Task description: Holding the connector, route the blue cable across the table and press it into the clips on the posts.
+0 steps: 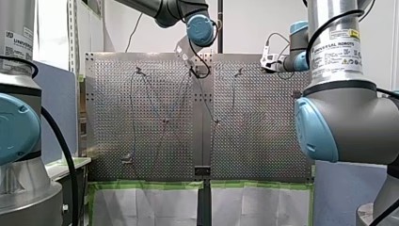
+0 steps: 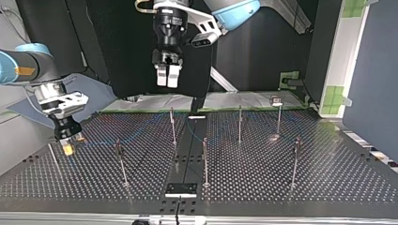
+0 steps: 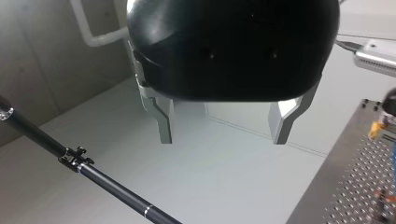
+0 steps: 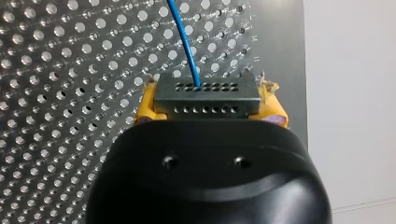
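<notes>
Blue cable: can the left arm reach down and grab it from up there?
Probably yes. My left gripper hangs open and empty high above the table, and the blue cable runs low among the posts below. Only those thin posts stand nearby. My right gripper holds the connector off at the side.

Posts (image 2: 172, 126) stand over the table (image 2: 328, 164), the cable (image 4: 182, 37) running among them to the connector (image 4: 208, 95) at the top view's left.

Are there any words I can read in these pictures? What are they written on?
"UNIVERSAL ROBOTS": on my right arm's label, front view.
"UNIVERSAL": on my left arm's label, front view; the rest is cut off.
The smaller print on both labels is too small to read.
The other views show no text.
</notes>
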{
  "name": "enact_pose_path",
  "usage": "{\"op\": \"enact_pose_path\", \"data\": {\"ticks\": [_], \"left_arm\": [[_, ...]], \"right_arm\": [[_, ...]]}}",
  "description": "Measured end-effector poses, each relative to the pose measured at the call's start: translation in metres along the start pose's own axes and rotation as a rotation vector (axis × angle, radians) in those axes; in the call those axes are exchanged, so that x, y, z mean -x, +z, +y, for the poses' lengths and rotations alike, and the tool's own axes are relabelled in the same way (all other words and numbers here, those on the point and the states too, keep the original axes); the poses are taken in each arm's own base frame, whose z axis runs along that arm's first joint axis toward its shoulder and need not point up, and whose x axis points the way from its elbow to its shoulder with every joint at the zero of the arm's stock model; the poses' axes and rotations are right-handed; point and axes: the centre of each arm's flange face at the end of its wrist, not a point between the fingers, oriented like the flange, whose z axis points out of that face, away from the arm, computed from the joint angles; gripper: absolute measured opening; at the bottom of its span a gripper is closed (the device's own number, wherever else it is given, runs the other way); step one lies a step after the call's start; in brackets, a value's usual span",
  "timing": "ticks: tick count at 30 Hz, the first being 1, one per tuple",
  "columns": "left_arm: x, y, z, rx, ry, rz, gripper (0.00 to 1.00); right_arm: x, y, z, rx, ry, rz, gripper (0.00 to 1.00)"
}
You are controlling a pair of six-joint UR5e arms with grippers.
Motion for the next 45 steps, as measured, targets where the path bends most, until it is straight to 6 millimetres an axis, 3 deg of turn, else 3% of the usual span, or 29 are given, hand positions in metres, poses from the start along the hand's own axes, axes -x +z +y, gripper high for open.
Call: {"op": "enact_pose_path", "data": {"ticks": [11, 20, 33, 38, 45], "left_arm": [[-0.023, -0.013, 0.023, -0.001, 0.076, 0.0, 1.0], [-0.043, -0.033, 0.04, -0.024, 0.006, 0.01, 1.0], [-0.098, -0.05, 0.078, -0.094, -0.062, 0.086, 1.0], [-0.1, -0.056, 0.087, -0.108, -0.103, 0.087, 1.0], [-0.085, -0.066, 0.092, -0.16, -0.181, 0.069, 1.0]], "right_arm": [[0.0, 0.0, 0.0, 0.0, 0.0, 0.0, 0.0], [0.0, 0.0, 0.0, 0.0, 0.0, 0.0, 0.0], [0.0, 0.0, 0.0, 0.0, 0.0, 0.0, 0.0], [0.0, 0.0, 0.0, 0.0, 0.0, 0.0, 0.0], [0.0, 0.0, 0.0, 0.0, 0.0, 0.0, 0.0]]}}
